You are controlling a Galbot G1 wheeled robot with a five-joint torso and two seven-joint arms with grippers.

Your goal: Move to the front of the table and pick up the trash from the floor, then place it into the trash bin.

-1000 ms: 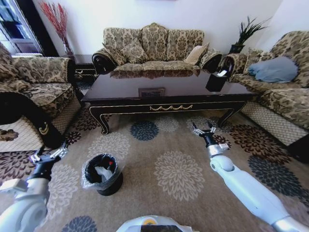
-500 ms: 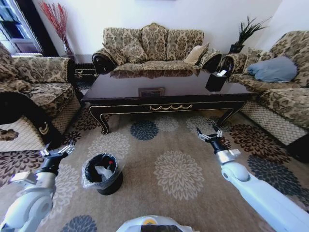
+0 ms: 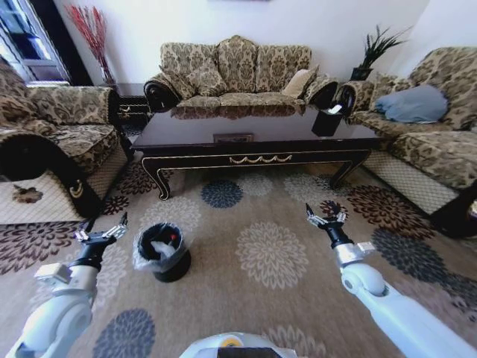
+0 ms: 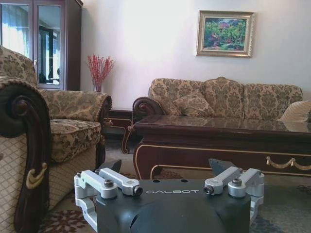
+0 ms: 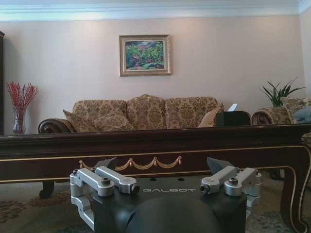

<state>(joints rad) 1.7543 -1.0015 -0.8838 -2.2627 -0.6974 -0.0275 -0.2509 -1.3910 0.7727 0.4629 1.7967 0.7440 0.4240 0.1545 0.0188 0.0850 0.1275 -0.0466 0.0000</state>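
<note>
- A living room seen from the robot's head: a long, glossy dark wood desk [image 3: 253,138] with curved legs and gold trim along its front edge stands ahead, across the patterned beige floor [image 3: 246,298].
- A small round black trash bin [image 3: 162,250], lined with a crinkly clear bag, stands on the floor in front of the desk's left end, well apart from it.
- Inside the bin lie a piece of white crumpled trash [image 3: 159,248] and something small and red beside it.
- The left pincer [image 3: 100,233] hovers above the floor just to the left of the bin, its fingers spread open and holding nothing.
- The right pincer [image 3: 326,218] hovers over the carpet at the right, well away from the bin, its fingers also spread apart and empty.
- In the left wrist view, the left pincer [image 4: 170,172] faces the desk's left end, with an armchair [image 4: 43,126] close by.
- In the right wrist view, the right pincer [image 5: 165,170] points at the desk's gold-trimmed front edge.
- A black tissue box [image 3: 328,119] sits on the desk's far right end.
- Patterned sofas [image 3: 235,71] surround the desk on three sides.
</note>
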